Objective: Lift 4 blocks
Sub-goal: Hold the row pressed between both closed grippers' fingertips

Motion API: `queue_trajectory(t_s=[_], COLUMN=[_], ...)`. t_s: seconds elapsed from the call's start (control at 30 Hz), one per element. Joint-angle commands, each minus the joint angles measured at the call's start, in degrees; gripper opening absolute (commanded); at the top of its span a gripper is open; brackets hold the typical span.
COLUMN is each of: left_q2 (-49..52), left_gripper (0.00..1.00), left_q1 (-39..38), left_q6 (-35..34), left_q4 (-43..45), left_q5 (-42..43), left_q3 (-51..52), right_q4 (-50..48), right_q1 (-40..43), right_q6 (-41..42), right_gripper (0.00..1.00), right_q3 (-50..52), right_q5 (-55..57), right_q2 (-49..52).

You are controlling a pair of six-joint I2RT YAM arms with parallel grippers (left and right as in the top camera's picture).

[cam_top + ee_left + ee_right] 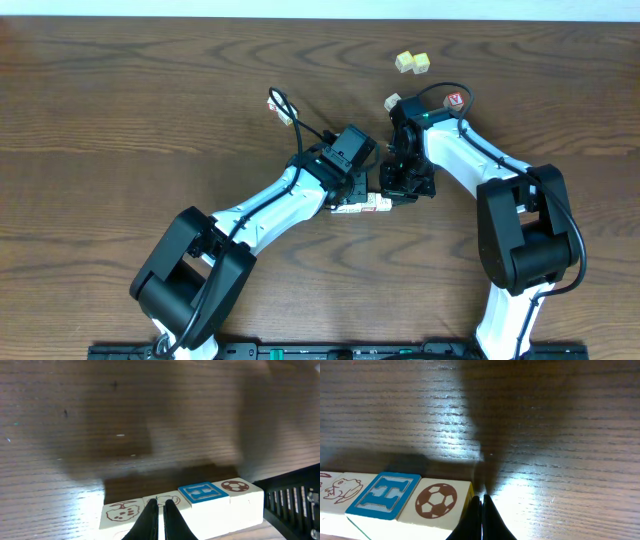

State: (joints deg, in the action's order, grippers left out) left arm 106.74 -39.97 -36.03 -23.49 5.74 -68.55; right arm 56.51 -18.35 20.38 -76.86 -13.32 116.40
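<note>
A: Seeing four blocks (362, 205) in one end-to-end row mid-table, we read this as a squeeze-lift setup. Fingers?
B: Both pairs pressed together, pinching nothing. The right gripper (481, 505) sits at the row's 3 o'clock end, seemingly touching. The left gripper (160, 510) is by the second block, contact unclear.
A: Clutter?
B: The yellow cubes (411, 63) and the red-letter cube (456, 100) lie toward 1 o'clock, well apart. We see nothing blocking.

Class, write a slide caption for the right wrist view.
Shut right hand beside the football block ending a row of blocks on the wooden table.

Cameras: one overhead, two wrist.
Overhead faces straight down, far; wrists low, close, both showing the blocks (202, 494).
</note>
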Motion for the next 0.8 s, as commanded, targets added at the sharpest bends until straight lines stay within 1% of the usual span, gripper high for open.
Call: queue_trajectory(t_s=[0.0, 0.33, 0.77], left_q2=[0.8, 0.8, 0.8], left_gripper=[0.07, 0.07, 0.08], left_q1=[-0.1, -0.2, -0.2], left_q6=[0.4, 0.3, 0.3], left_q4=[0.0, -2.1, -2.1], left_q5=[-2.2, -1.9, -0.2], left_q3=[0.5, 0.6, 0.7], right_q4=[0.1, 0.1, 0.1], right_q1=[-0.5, -0.5, -0.5], right_q6=[0.6, 0.6, 0.6], right_gripper=[0.01, 0.01, 0.01], right_q3=[0.2, 0.2, 0.2], right_q5=[-0.3, -0.3, -0.3], right_q2=[-1.3, -1.3, -1.3])
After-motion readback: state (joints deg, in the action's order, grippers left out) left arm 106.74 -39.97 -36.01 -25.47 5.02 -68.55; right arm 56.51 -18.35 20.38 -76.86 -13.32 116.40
